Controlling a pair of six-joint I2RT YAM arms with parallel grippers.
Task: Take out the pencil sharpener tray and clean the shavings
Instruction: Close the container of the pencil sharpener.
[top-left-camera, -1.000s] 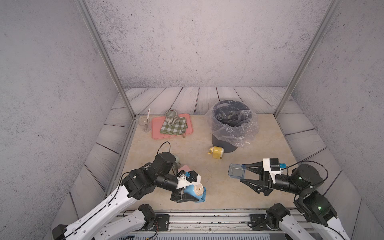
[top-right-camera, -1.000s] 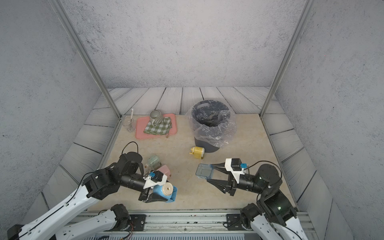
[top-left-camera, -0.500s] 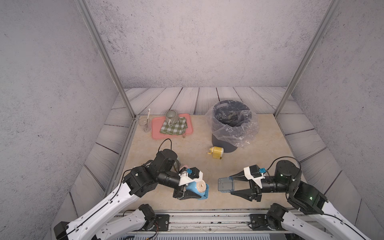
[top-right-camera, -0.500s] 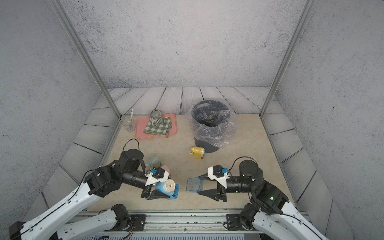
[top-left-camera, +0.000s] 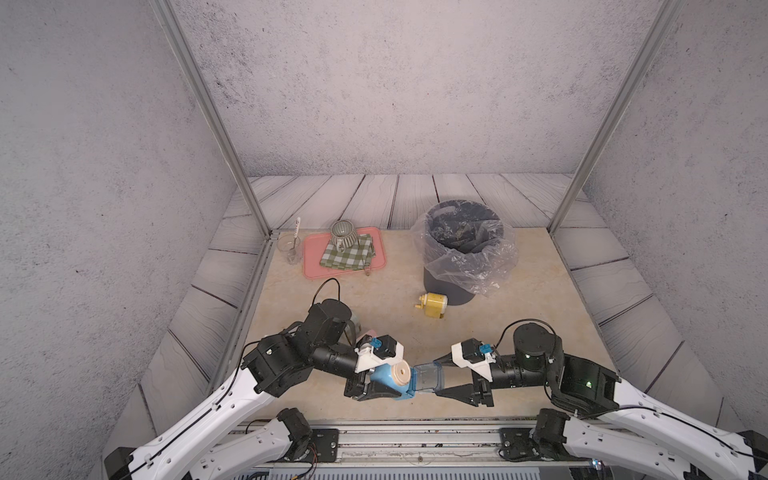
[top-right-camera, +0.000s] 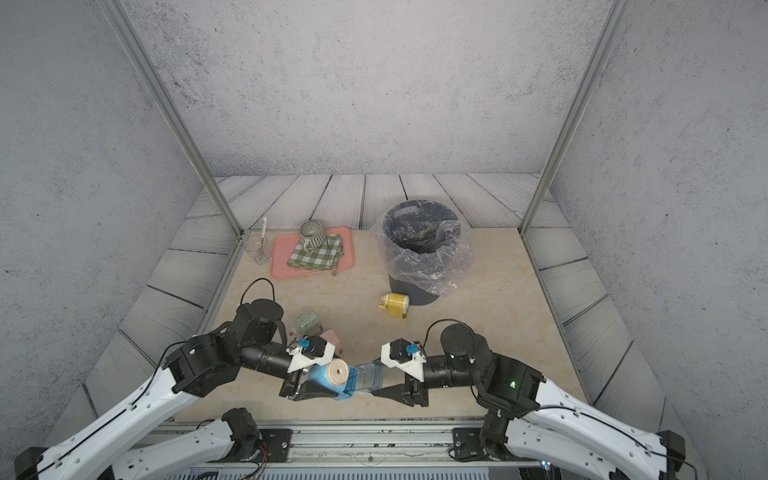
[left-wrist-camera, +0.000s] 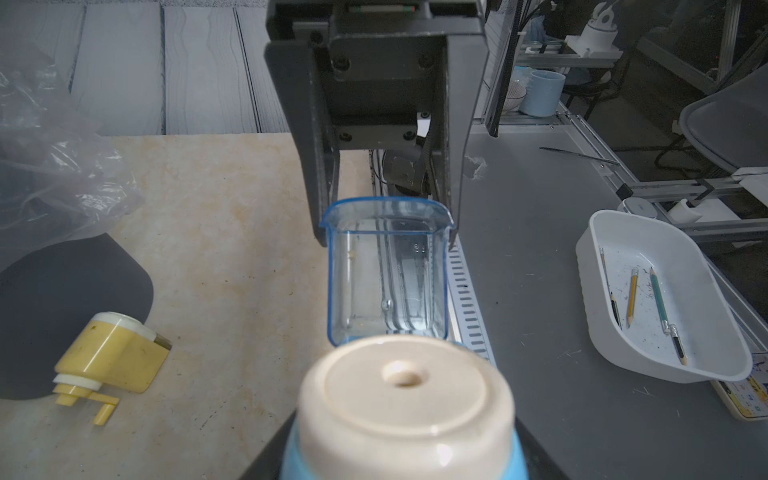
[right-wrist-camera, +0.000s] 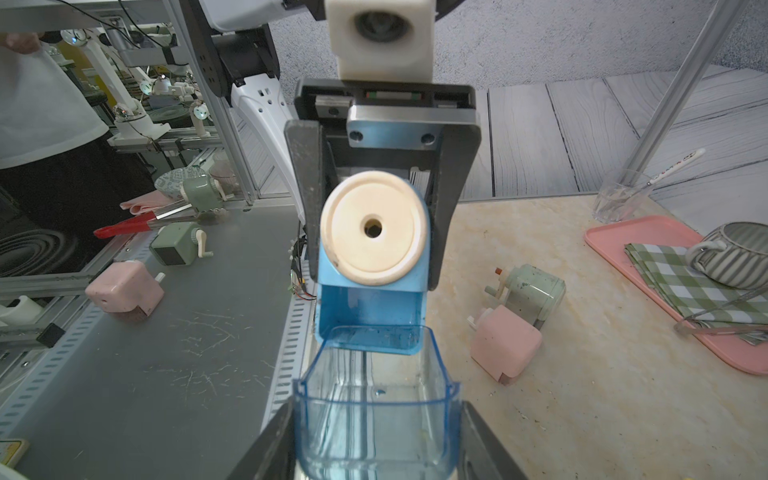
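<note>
Over the last second my right arm has swung the clear tray (top-left-camera: 427, 377) leftward from the right-centre of the frame. Its open end now meets the blue sharpener (top-left-camera: 395, 376) at lower centre in both top views.

The left fingers (right-wrist-camera: 305, 187) are clamped partway closed on the sharpener's two sides, with its cream dial facing the right arm. The right fingers (left-wrist-camera: 318, 166) are closed on the tray's side walls at its outer end.

In the right wrist view, the tray's leading rim sits at the lip of the empty slot under the dial. I cannot tell whether it has entered yet.

The tray looks empty apart from a few specks, and the lined bin (top-left-camera: 461, 249) stands well apart, above and right of centre. I judge that the dumping is done and this is the re-seating step. Next I need the tray square to the slot, then a straight push while the left side braces the body.
</note>
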